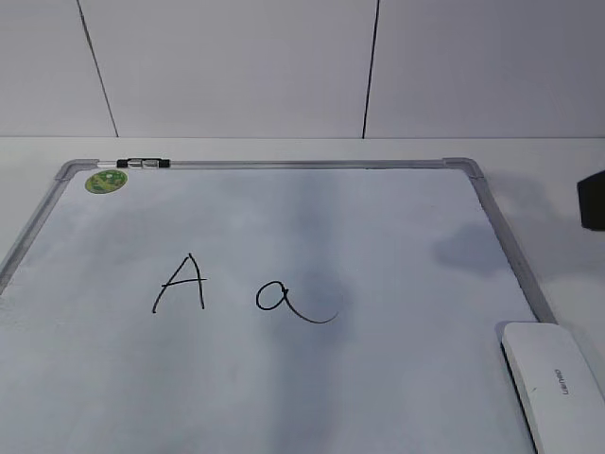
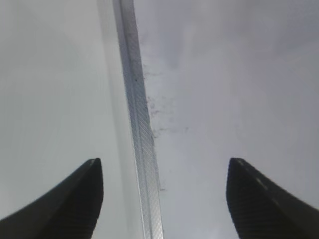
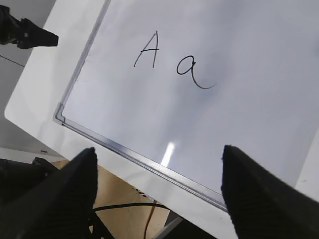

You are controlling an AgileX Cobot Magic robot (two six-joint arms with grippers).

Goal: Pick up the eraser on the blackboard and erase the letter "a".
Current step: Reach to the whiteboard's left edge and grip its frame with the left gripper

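The blackboard [image 1: 397, 397] is a white dry-erase board with a silver frame, lying flat on the table. A capital "A" [image 1: 181, 282] and the letter "a" [image 1: 284, 299] with a long tail are written near its middle. Both letters also show in the right wrist view, the "a" [image 3: 192, 69] to the right. The eraser [image 1: 553, 383], white with grey lettering, lies at the board's lower right over the frame. My left gripper [image 2: 164, 160] is open and empty over the board's frame strip [image 2: 142, 139]. My right gripper [image 3: 158, 149] is open and empty, high above the board's edge [image 3: 149, 162].
A green round sticker [image 1: 106, 181] and a marker [image 1: 144, 164] sit at the board's far left corner. A dark block [image 1: 592, 200] enters at the right edge. Beyond the table's edge [image 3: 30, 107] lie floor and cables [image 3: 129, 205].
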